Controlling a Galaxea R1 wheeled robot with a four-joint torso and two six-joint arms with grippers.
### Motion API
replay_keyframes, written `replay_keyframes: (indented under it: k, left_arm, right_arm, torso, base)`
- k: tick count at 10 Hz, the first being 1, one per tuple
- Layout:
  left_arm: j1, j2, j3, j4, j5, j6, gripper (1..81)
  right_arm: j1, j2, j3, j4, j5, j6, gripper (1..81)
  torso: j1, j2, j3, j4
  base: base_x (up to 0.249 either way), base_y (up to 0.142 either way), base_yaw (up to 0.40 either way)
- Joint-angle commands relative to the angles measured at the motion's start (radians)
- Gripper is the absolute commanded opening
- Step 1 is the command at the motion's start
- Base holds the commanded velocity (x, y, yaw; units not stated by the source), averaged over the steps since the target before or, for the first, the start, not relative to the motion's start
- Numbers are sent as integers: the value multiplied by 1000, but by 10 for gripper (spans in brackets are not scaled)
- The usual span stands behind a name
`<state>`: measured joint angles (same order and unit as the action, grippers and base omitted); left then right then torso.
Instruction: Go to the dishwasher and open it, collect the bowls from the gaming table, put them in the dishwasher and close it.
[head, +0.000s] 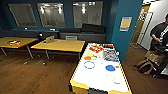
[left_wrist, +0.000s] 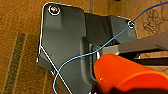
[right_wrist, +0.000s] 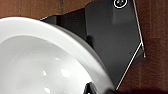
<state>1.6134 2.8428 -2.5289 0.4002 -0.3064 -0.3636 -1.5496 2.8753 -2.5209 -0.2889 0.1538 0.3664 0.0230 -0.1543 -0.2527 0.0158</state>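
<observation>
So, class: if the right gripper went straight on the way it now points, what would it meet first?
Probably the glossy white round bowl, close before it; beyond that, brown wooden floor, though depth is unclear.

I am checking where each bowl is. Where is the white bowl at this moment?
The white bowl shows large in the right wrist view, close to the camera, above the wooden floor.

White yellow-edged table (head: 100, 77): coloured discs (head: 110, 67), clutter (head: 110, 55).
</observation>
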Motion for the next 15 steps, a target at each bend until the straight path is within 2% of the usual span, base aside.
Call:
replay_keyframes:
  k: [1, 15]
  left_arm:
    - [-13, -11, 1, 8, 43, 5, 10]
    - [-11, 29, -28, -3, 58, 11, 10]
  right_arm:
    - [24, 8, -1, -22, -39, -4, 10]
    - [15, 28, -22, -49, -36, -4, 10]
  torso:
    - [0, 0, 0, 0]
    - [0, 0, 0, 0]
  base:
    - [-129, 0, 0]
    - [-129, 0, 0]
